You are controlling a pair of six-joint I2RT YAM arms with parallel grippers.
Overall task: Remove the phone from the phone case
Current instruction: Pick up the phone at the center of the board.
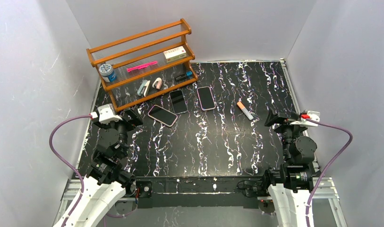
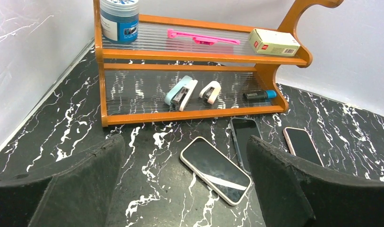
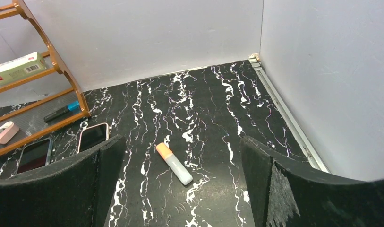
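Note:
Three phones lie face up in front of the shelf. One sits in a pale pink case [image 1: 162, 115] [image 2: 216, 169], one in a dark case [image 1: 178, 101] [image 2: 244, 137], and one in a pink case [image 1: 206, 98] [image 2: 302, 145] [image 3: 92, 136]. My left gripper [image 1: 131, 117] [image 2: 185, 146] hovers open near the table's left side, just short of the pale-cased phone, with nothing between its fingers. At the right side my right gripper [image 1: 277, 117] [image 3: 181, 142] is open and empty, well away from the phones.
A wooden shelf [image 1: 141, 61] [image 2: 190, 115] at the back left holds a blue jar [image 2: 119, 20], a pink tool, a small box [image 2: 274, 42], two staplers and a marker. An orange-capped highlighter [image 1: 244, 110] [image 3: 174, 163] lies ahead of the right gripper. White walls enclose the table.

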